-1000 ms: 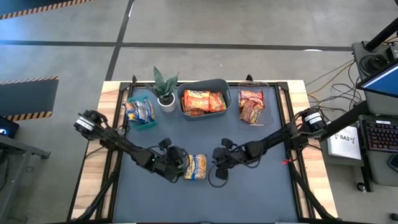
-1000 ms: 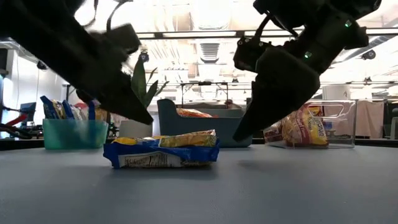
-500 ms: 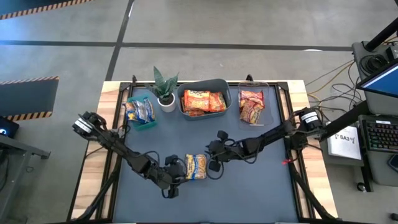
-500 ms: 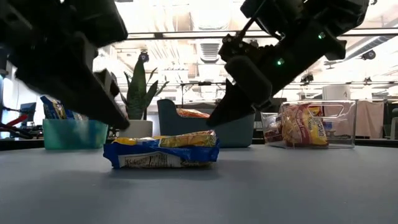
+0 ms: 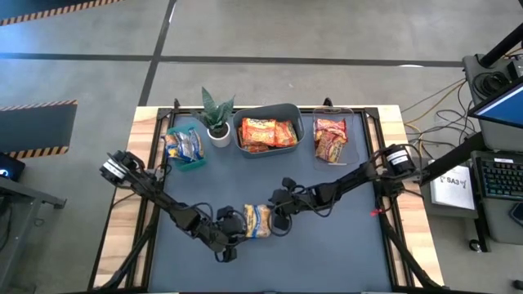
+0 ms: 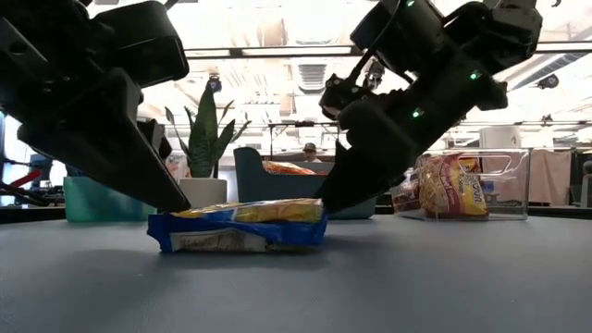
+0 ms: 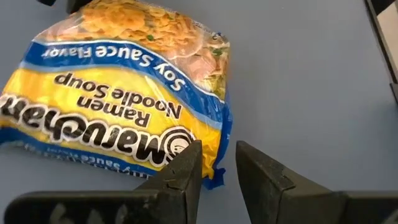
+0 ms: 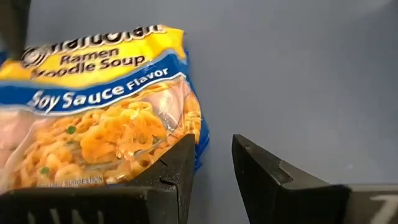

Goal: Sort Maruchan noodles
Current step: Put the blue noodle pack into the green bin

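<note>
One Maruchan noodles packet [image 5: 257,220], blue and yellow with a clear window, lies flat on the dark mat in the middle of the table, toward the near edge. My left gripper [image 5: 239,225] stands at its left end, and my right gripper [image 5: 276,219] at its right end. Both slant down, their fingers a narrow gap apart. More noodle packets sit in the bins along the far edge. My left gripper comes slanting down from the table's left. One fingertip [image 7: 186,163] lies on the packet's end seam beside a blue corner [image 7: 219,175], which shows in the gap between the fingers. The packet lies flat on the mat. My right gripper comes slanting down from the table's right. One fingertip [image 8: 181,155] lies on the packet's window end, at its blue edge [image 8: 202,144]; the other finger stands over bare mat. In the low view the tip meets the packet's right end [image 6: 319,211].
Along the far edge stand a teal bin [image 5: 186,147] with blue packets, a potted plant [image 5: 216,122], a grey bin [image 5: 265,132] with orange packets and a clear bin [image 5: 331,139] with red ones. Bare mat lies near and to the right of the packet. A person shows far behind the table [image 6: 310,148].
My left gripper has swung toward the near edge, turned toward the packet and sunk to its left end. My right gripper has gone toward the table's left and down, reaching the packet's right end. The packet stays flat on the mat.
</note>
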Robot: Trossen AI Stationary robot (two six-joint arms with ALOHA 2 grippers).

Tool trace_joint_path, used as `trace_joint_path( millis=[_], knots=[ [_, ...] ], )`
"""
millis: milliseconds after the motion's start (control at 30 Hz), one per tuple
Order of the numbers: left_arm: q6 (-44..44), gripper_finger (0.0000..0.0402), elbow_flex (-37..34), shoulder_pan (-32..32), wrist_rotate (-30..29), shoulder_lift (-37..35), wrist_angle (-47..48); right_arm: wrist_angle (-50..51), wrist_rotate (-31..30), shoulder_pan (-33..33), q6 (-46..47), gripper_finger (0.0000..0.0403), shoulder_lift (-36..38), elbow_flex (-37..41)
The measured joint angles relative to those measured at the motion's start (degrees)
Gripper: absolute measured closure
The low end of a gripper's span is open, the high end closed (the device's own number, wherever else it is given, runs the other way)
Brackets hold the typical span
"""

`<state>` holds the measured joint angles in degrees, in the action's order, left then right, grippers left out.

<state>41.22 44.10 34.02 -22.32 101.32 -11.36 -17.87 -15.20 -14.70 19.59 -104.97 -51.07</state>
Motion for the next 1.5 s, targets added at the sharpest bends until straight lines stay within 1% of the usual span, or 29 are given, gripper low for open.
trace_joint_path(
  millis=[167,233,300,367,433,500,700,867,1033,1133,1300,1433,1500],
  knots=[
    [-0.2,0.0318,-0.1,0.1,-0.1,-2.0,4.6,2.3,2.1,-1.6,0.3,0.03,1.4,0.1],
    [-0.2,0.0318,-0.1,0.0,-1.2,-3.0,8.0,1.9,3.2,-2.3,0.4,0.03,1.7,0.1],
    [0.0,0.032,-0.2,0.0,-4.3,-3.6,11.2,2.2,4.8,-2.9,1.2,0.03,1.9,0.1],
    [0.5,0.0324,-0.3,-0.1,-9.7,-3.9,13.8,2.1,7.2,-3.3,2.2,0.03,1.9,-0.2],
    [1.4,0.0329,-0.5,-0.3,-14.7,-4.0,14.7,2.0,7.5,-3.7,3.4,0.03,1.9,-0.4],
    [1.4,0.0335,-0.4,-0.5,-15.5,-4.6,14.1,2.4,7.1,-3.9,4.5,0.03,1.9,-0.7],
    [3.6,0.035,0.2,-0.1,-11.6,-6.5,15.6,7.8,6.5,-3.6,7.1,0.03,3.2,-1.3],
    [8.5,0.0352,0.3,0.0,-5.4,-7.5,15.5,11.8,6.2,-3.4,7.6,0.03,5.3,-1.5],
    [15.2,0.0339,0.3,0.1,-0.6,-7.7,15.5,14.9,6.2,-3.4,7.1,0.03,7.1,-1.5],
    [17.3,0.0323,0.3,0.1,0.8,-7.7,15.4,15.1,6.2,-3.4,5.6,0.03,7.3,-1.5],
    [17.4,0.0279,0.1,0.4,0.3,-7.7,16.1,15.0,5.7,-3.4,3.8,0.03,6.5,-1.4],
    [19.2,0.0244,0.0,0.5,-4.1,-7.7,16.3,13.6,2.1,-3.6,3.8,0.03,5.1,-1.3],
    [20.7,0.023,0.0,0.5,-5.0,-7.7,16.2,11.9,1.8,-3.6,3.6,0.03,4.4,-1.4]
  ],
)
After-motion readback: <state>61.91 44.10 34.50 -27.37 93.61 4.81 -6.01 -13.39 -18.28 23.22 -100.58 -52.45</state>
